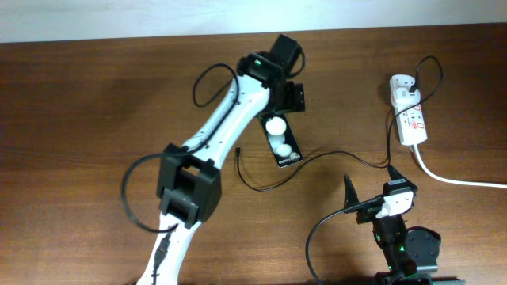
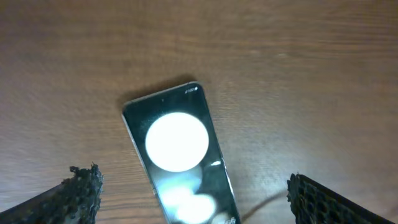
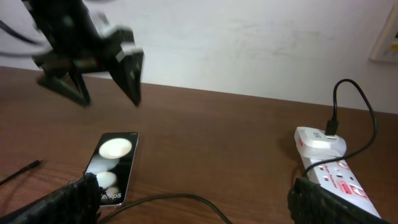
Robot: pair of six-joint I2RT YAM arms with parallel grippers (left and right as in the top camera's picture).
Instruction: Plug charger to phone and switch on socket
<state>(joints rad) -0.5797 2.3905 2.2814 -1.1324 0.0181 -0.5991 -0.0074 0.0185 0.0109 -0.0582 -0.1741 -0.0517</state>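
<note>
While the left gripper point(image 2: 198, 190), over the phone point(image 1: 282, 141), and the right gripper point(image 1: 372, 188) hold jaws spread, the phone probably needs grasping next.

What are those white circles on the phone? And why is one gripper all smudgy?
Left wrist view: the circles on the phone are a graphic on its shiny surface. Right wrist view: the left gripper looks smeared by blur.

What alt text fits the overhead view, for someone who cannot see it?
Seen from above, a black phone lies on a brown wooden table, with the left gripper open over its far end. The charger plug lies unplugged beside the phone; the white socket sits far right, beyond the open right gripper.
</note>
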